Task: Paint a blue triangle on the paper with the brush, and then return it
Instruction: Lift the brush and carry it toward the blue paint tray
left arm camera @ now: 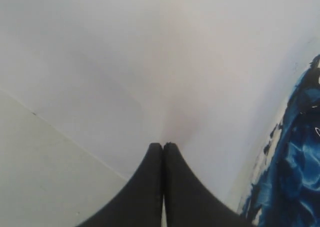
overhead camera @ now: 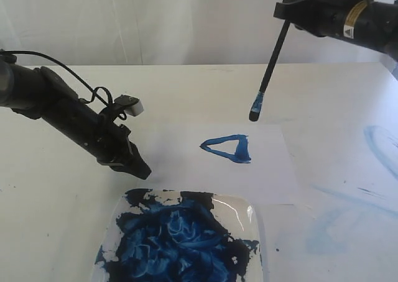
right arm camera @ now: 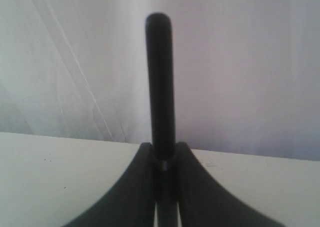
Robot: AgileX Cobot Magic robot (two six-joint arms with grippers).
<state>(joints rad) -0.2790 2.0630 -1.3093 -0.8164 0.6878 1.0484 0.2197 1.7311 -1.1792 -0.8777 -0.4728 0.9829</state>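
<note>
A blue triangle of thick strokes, pointing left, lies on the white paper. High at the back right, my right gripper is shut on the black brush, which hangs tilted with its blue-stained tip above the paper's far edge, off the sheet. The brush handle rises between the right fingers. My left gripper is shut and holds nothing, its tip low at the paper's left edge, just beyond the paint tray. In the left wrist view its tips meet over the paper.
A clear paint tray full of dark and light blue paint stands at the front, in front of the paper; its edge shows as the blue tray in the left wrist view. Faint pale-blue smears mark the table on the right.
</note>
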